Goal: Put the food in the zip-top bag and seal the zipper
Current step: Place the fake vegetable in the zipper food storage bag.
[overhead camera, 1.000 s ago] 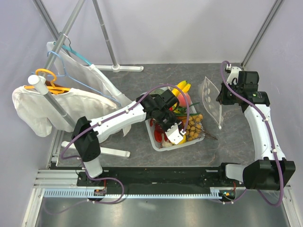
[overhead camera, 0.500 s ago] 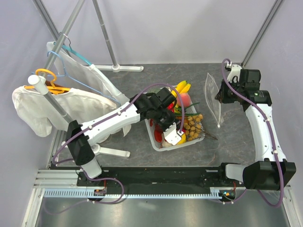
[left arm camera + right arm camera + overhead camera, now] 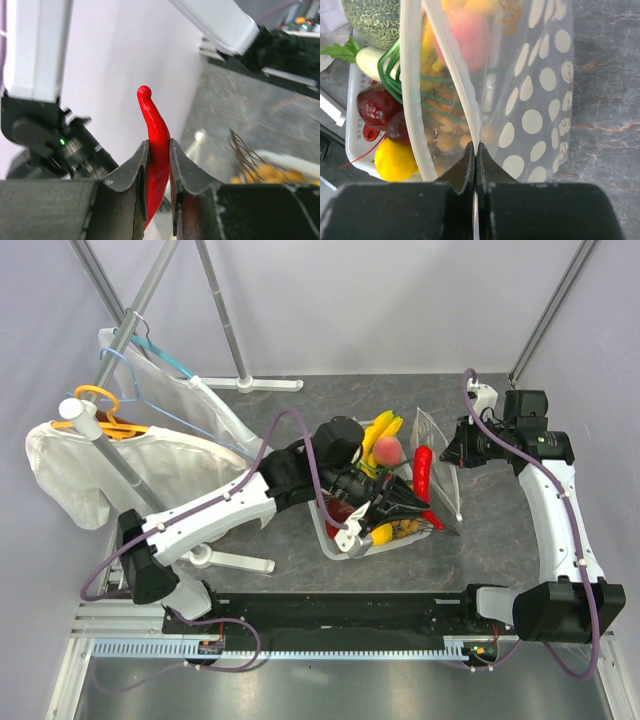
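Red chili: lifted clear of the basket; hangs just beside the bag's mouth; whether its end has passed the lip, I cannot tell
Left gripper: clenched on the chili's middle; curled end juts beyond the fingers
Right gripper: pinched tight on one lip of the bag
Bag: stands on edge right of the basket; mouth spread toward it; nothing surely inside, since the food seen through the plastic may lie behind it
Zipper: unsealed; its two strips well apart
Other food: bananas and the rest lie in the basket
Done: bag opened; first piece picked; an early stage, by my judgement
Left: chili in; remaining food moved over; zipper pressed shut along its length
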